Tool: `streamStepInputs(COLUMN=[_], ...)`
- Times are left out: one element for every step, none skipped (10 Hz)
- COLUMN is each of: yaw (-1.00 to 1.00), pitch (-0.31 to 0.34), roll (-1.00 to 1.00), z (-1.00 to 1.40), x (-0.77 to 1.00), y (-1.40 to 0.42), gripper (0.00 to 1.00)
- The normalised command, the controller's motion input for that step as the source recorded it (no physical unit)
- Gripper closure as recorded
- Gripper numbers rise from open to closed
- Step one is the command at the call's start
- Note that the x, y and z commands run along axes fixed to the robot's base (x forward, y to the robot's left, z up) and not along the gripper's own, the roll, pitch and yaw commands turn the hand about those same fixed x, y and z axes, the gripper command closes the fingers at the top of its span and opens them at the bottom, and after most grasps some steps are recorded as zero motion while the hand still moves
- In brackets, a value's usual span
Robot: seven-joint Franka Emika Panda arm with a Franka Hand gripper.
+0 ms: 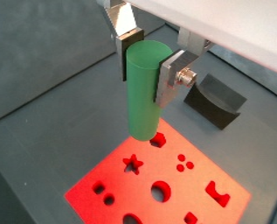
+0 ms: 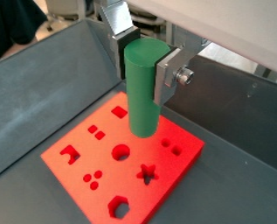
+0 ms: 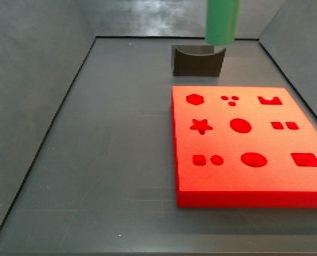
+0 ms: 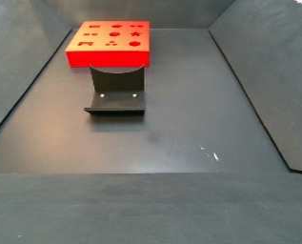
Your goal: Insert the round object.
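Note:
My gripper (image 1: 148, 63) is shut on the round object (image 1: 143, 92), a long plain green cylinder held upright, its lower end hanging above the red board (image 1: 164, 188). In both wrist views the silver fingers (image 2: 166, 74) clamp its upper part. The board has several cut-out holes, among them a round hole (image 1: 161, 191), also seen in a wrist view (image 2: 121, 152). In a side view the cylinder (image 3: 222, 22) hangs above the board, in front of the fixture; the gripper itself is out of frame there. In a side view the board (image 4: 111, 44) lies far back; the gripper and cylinder are out of view.
The fixture (image 3: 198, 60), a dark L-shaped bracket, stands on the floor just behind the board, also seen in a side view (image 4: 116, 90) and a wrist view (image 1: 215, 99). Grey walls (image 3: 41, 70) enclose the dark floor.

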Motion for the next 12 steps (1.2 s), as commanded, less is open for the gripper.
streamStepInputs(yaw=[0.0, 0.0, 0.0, 0.0, -0.09, -0.05, -0.02, 0.0, 0.0, -0.02, 0.0, 0.0], pitch=[0.481, 0.487, 0.484, 0.324, 0.0, -0.044, 0.0, 0.0, 0.0, 0.0, 0.0, 0.0], roll=[0.27, 0.19, 0.18, 0.02, -0.07, -0.05, 0.0, 0.0, 0.0, -0.01, 0.0, 0.0], z=[-0.1, -0.16, -0.18, -0.44, -0.41, -0.4, -0.33, -0.27, -0.22, -0.04, 0.0, 0.06], x=[0.6, 0.61, 0.63, 0.85, 1.0, 1.0, 1.0, 1.0, 1.0, 1.0, 1.0, 1.0], y=[-0.19, -0.24, -0.24, -0.23, -0.13, 0.04, 0.03, 0.04, 0.04, 0.02, 0.1, 0.09], gripper=[1.0, 1.0, 1.0, 1.0, 1.0, 1.0, 1.0, 1.0, 1.0, 1.0, 1.0, 1.0])
